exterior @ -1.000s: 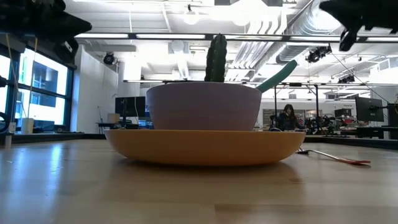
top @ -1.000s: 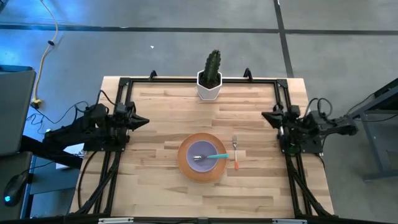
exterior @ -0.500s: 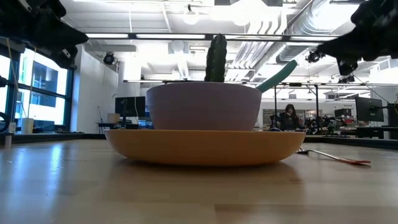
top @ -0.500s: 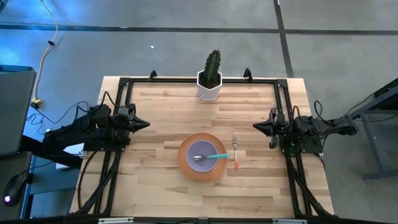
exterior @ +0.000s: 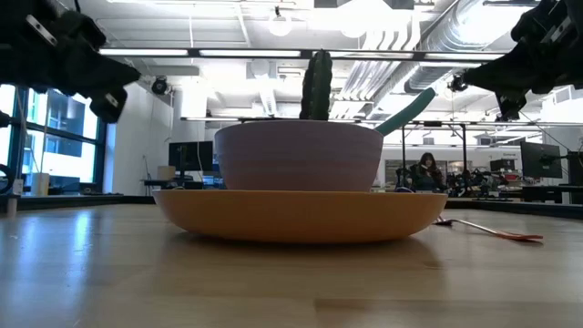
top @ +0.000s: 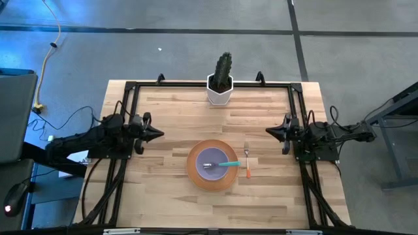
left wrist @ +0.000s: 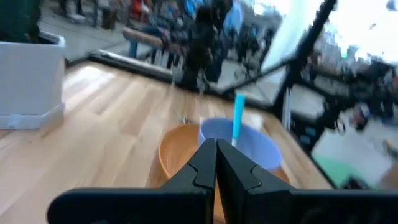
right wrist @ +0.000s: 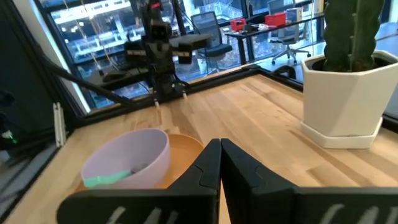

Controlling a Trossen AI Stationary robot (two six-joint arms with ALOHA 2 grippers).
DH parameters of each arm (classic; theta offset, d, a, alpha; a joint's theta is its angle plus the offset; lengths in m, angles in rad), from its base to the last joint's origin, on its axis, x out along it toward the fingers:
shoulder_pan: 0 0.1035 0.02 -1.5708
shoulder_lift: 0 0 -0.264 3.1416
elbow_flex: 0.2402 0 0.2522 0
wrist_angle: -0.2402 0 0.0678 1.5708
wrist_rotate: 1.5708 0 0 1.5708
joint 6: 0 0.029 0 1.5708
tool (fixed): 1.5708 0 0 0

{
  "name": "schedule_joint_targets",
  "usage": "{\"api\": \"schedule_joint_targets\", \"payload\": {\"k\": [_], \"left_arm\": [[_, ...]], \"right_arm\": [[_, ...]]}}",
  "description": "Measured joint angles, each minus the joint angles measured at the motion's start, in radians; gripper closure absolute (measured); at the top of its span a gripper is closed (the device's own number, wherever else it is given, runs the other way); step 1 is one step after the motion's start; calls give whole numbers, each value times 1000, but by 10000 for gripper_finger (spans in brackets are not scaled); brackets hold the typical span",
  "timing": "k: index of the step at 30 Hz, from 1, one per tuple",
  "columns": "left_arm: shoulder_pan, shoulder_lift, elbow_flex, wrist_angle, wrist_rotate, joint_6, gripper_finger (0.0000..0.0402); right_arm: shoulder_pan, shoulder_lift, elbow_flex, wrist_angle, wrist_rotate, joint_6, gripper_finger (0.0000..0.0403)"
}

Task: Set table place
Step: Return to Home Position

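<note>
A round orange plate (top: 193,171) lies on the table's near middle. A lilac bowl (top: 206,158) stands on it, and a spoon with a teal handle (top: 229,163) leans in the bowl, its handle over the rim. An orange-handled fork (top: 248,167) lies flat on the wood right of the plate. My left gripper (top: 159,132) is shut and empty, above the table left of the plate. My right gripper (top: 270,132) is shut and empty, above the table to the right of the fork.
A white pot with a green cactus (top: 221,83) stands at the table's far edge, middle. Black rails (top: 297,108) frame the tabletop. Bare wood (top: 215,114) lies between the pot and the plate.
My left gripper has moved toward the table's right, nearer the plate, and has come down a little. My right gripper has swung toward the plate and come down. The plate, bowl, spoon and fork have not moved.
</note>
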Motion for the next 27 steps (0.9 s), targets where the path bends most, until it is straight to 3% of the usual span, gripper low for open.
{"api": "schedule_joint_targets", "payload": {"k": [4, 8, 19, 23, 27], "left_arm": [[-2, 4, -26, 131, -58, -23, 401], [-2, 3, -53, 152, -137, -10, 401], [0, 45, -59, 167, -161, 30, 401], [0, 45, -59, 166, -161, 29, 401], [0, 45, -59, 166, -162, 41, 401]], "right_arm": [[0, 0, 0, 21, 2, 16, 403], [0, 0, 0, 6, 19, 18, 403], [0, 1, 0, -43, 98, 105, 403], [0, 1, 0, -104, 98, 198, 403], [0, 1, 0, -163, 71, 191, 403]]}}
